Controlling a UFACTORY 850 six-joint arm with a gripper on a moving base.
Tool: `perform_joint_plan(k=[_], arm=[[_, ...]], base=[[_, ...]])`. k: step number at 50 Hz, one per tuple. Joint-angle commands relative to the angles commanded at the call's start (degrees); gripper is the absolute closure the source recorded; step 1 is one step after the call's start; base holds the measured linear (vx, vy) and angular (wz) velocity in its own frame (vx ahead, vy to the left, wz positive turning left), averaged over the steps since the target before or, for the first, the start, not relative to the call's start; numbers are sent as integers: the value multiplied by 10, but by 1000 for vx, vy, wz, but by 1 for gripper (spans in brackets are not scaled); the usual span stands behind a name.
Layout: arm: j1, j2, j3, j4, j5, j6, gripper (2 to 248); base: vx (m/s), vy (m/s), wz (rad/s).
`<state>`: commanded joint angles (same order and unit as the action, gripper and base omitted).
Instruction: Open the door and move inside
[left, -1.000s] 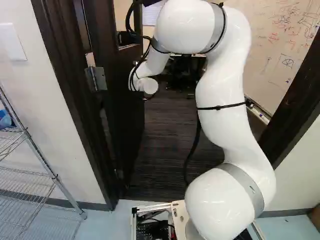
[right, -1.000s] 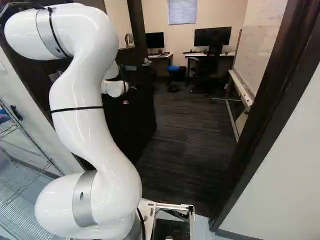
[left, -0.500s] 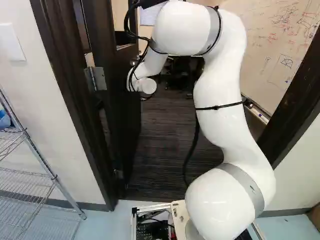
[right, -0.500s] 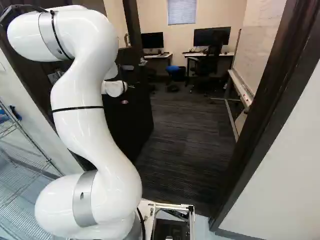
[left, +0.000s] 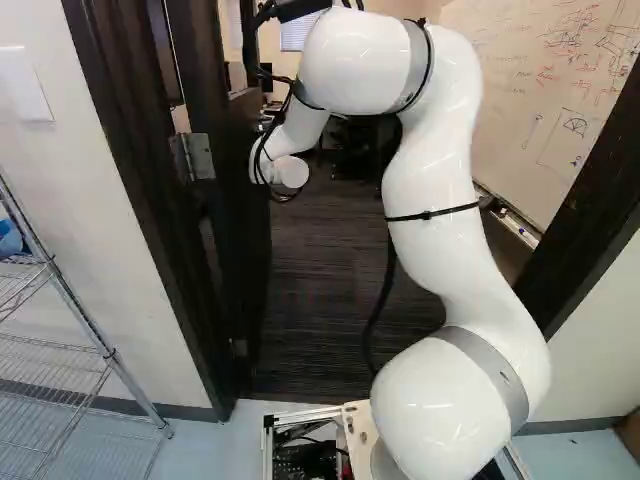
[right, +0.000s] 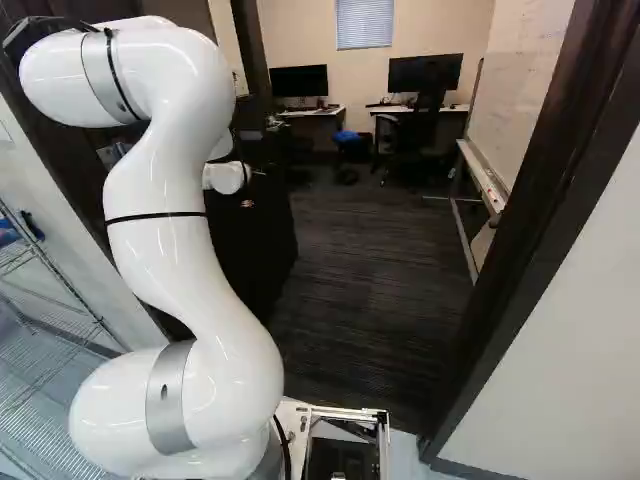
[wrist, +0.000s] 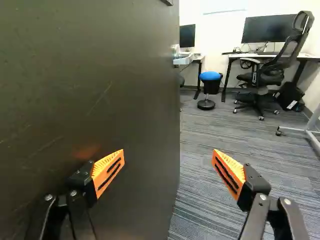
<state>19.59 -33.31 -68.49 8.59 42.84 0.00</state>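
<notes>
Empty jaws stand wide apart near the door (wrist: 100, 75); the wire shelf (left: 81, 308) holds something blue (left: 9, 239).

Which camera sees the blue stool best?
The wrist view: the stool shows whole, from blue seat to round base. The right base view shows it smaller; I can't find it in the left base view.

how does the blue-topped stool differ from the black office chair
The blue-topped stool has no backrest; the black mesh-backed office chair has a tall one. The stool stands on a round base, the chair on spread legs with casters. Both stand on striped grey carpet.
</notes>
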Motion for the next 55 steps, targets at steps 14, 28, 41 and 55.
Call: perform_joint_plan(k=[14, 28, 41, 55], arm=[[3, -5, -7, 0, 0, 0, 3], [3, -5, -7, 0, 0, 0, 3], [-6, 0, 0, 0, 0, 0, 3], [-22, 16, 21, 0, 0, 0, 3]], base=[[0, 0, 0], [0, 0, 0], [0, 0, 0], [0, 0, 0]])
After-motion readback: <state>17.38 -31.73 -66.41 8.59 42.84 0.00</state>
